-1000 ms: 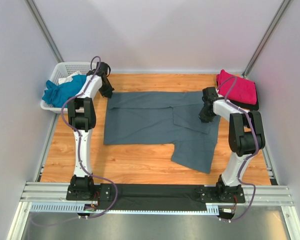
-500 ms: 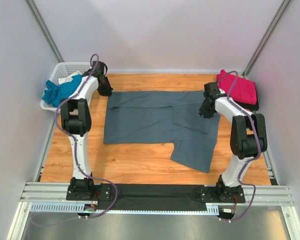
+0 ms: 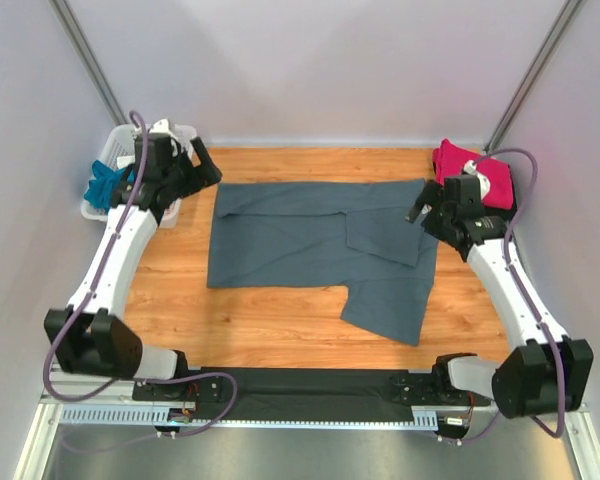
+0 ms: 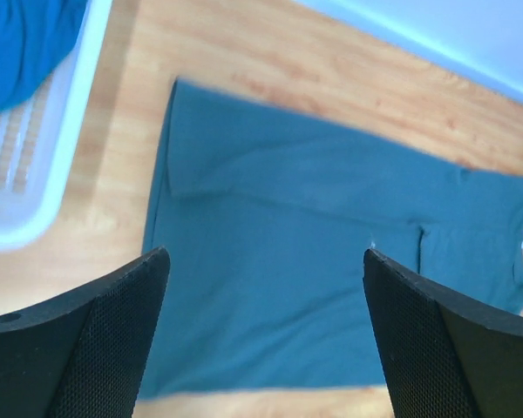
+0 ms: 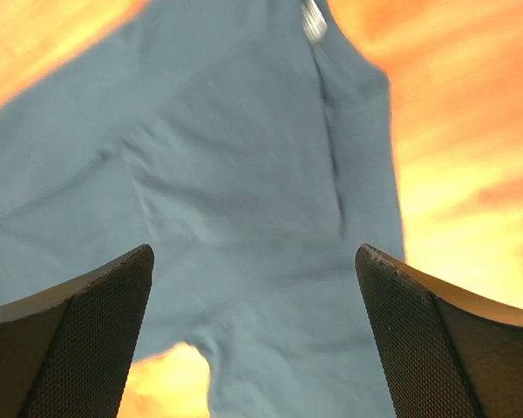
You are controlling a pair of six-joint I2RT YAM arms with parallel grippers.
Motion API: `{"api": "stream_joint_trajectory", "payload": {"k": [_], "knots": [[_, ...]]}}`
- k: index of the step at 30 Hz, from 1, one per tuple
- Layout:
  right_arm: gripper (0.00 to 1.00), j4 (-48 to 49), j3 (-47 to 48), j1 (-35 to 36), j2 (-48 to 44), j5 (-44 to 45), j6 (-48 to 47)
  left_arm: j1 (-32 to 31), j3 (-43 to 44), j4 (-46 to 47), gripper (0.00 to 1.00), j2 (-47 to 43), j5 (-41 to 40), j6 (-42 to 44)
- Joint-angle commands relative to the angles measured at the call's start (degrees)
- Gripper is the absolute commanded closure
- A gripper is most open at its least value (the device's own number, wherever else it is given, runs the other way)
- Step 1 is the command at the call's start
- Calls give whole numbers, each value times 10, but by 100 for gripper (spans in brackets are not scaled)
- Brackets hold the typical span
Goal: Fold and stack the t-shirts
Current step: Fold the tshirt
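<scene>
Starting from the near edge of its body, one flap (image 3: 390, 310) of the grey t-shirt (image 3: 280, 240) juts toward the arm bases on the right. The rest of the shirt lies flat as a wide rectangle across the middle of the wood. A smaller panel is doubled over on its right part, and a narrow band is turned down along its far edge.

The left claw (image 3: 202, 165) hangs off the shirt's far left corner, and the right claw (image 3: 420, 207) hangs at its far right corner. Both are spread wide and hold nothing. The wrist views agree: the left claw (image 4: 266, 253) and the right claw (image 5: 253, 252) each look down on bare grey cloth between parted fingers.

Farther back, the pink t-shirt (image 3: 475, 175) sits folded in the far right corner with something dark under its edge. The teal t-shirt (image 3: 105, 185) is bunched in the white basket (image 3: 92, 212) at the far left.

The grey shirt looks mid-fold. The next move probably calls for pinching the jutting flap and bringing it over the body, then halving the rectangle before it joins the pink one. The cloth is limp, so a shallow pinch could let it slip.

A small white tag (image 5: 312, 19) shows near the shirt's far edge, and nothing on it can be read.
</scene>
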Motion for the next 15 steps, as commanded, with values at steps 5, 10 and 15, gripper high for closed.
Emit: {"api": "stream_joint_trajectory", "payload": {"k": [5,10,15], "knots": [[0,-86,-142,-2,-154,5,80,2,-238,-60,4,-238,-5,-112],[0,-108,-242,-2,-249,2,125,2,-406,-85,12,-337,-27,-193],[0,-129,-289,-3,-255,-2,158,2,-506,-49,19,-365,-45,-242]]}}
